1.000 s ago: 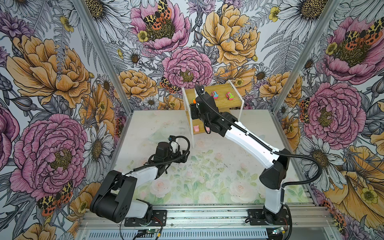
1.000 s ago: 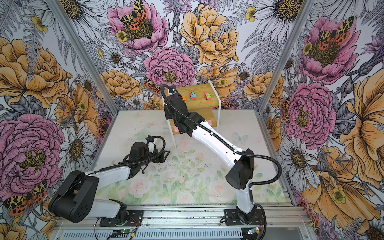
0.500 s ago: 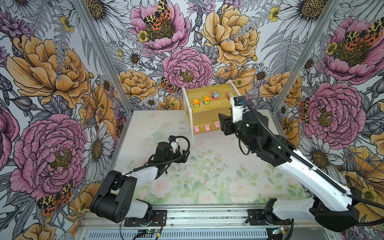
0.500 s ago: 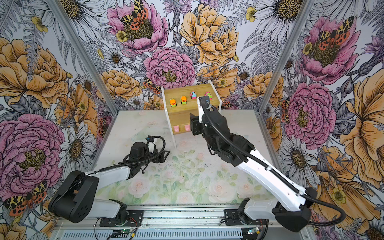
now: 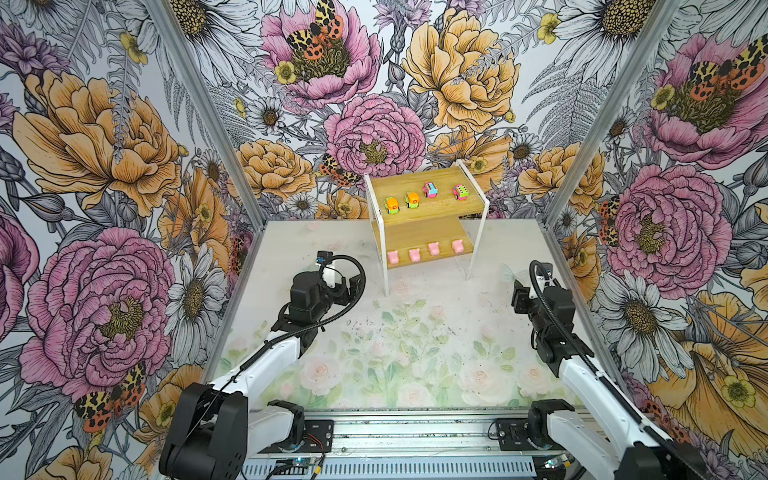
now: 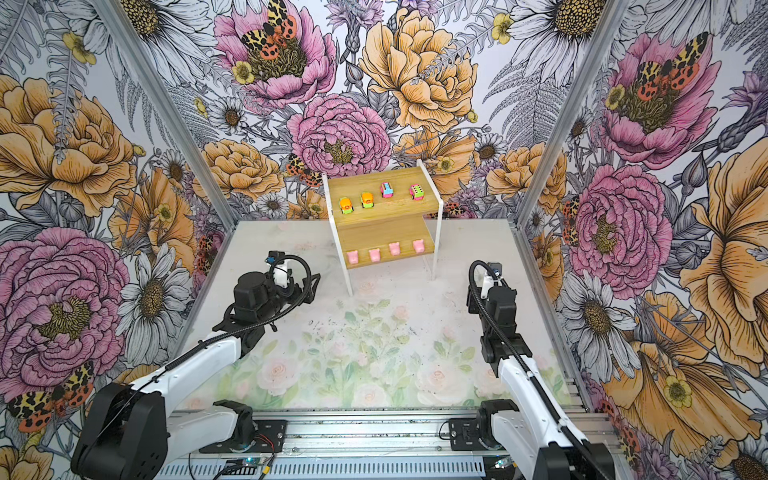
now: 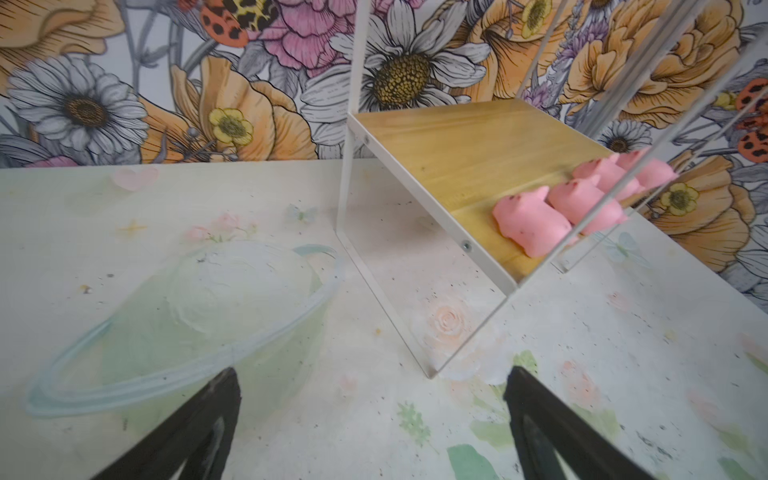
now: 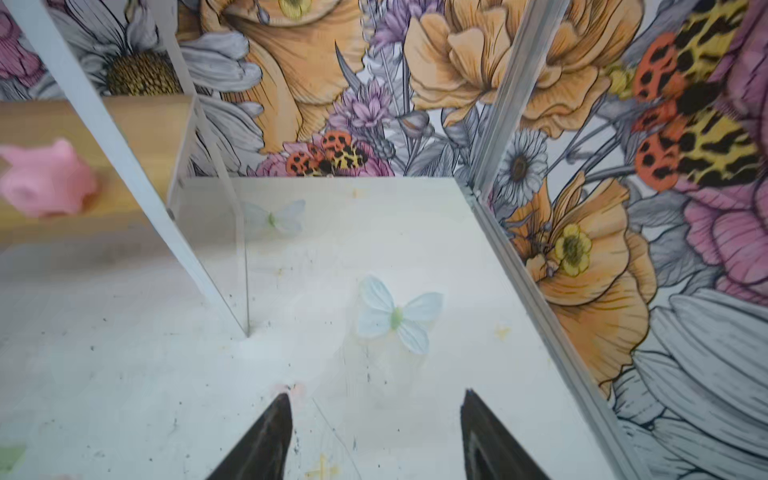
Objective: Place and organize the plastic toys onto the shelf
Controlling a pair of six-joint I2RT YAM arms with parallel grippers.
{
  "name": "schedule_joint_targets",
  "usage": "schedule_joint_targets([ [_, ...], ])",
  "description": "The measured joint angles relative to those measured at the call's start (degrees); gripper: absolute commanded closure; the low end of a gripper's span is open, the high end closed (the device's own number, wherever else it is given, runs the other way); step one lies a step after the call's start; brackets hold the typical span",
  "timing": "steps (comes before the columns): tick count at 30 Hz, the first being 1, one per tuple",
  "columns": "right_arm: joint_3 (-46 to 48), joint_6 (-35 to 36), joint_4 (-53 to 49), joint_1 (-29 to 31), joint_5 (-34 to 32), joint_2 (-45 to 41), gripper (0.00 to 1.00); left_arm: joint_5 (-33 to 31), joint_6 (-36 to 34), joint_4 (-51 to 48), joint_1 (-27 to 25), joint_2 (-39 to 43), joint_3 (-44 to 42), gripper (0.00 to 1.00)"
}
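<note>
pink pig toys [image 7: 530, 224]: look light, soft; pinch sides | left gripper [image 7: 372, 374], right gripper [image 8: 377, 392]: jaws apart, empty

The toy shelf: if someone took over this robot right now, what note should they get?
Left gripper: open, empty, over the table.
Right gripper: open, empty, over the table.
Shelf: upper board holds two orange-and-green cars and two pink cars; lower board holds four pink animal figures, in a row.
Done: all eight toys shelved, sorted by kind.
Left: no loose toys in view; probably nothing.
</note>
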State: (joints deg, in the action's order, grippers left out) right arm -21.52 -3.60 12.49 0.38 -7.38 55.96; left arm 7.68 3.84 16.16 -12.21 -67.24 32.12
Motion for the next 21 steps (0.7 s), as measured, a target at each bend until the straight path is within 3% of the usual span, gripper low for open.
schedule_joint_targets([
  [5, 3.2, -0.5, 15.4, -3.6, 4.9, 14.1, 0.35, -0.9, -2.7, 5.8, 7.3, -2.0, -1.2, 0.01],
  [12, 6.4, -1.0, 39.6, -3.7, 7.8, 29.9, 0.36, -0.4, -2.3, 14.8, 16.4, -7.5, -5.1, 0.01],
  [21, 2.7, -1.7, 41.4, -3.8, 7.7, 31.9, 0.34, 2.4, -1.2, 18.5, 19.5, -8.7, -5.3, 0.01],
])
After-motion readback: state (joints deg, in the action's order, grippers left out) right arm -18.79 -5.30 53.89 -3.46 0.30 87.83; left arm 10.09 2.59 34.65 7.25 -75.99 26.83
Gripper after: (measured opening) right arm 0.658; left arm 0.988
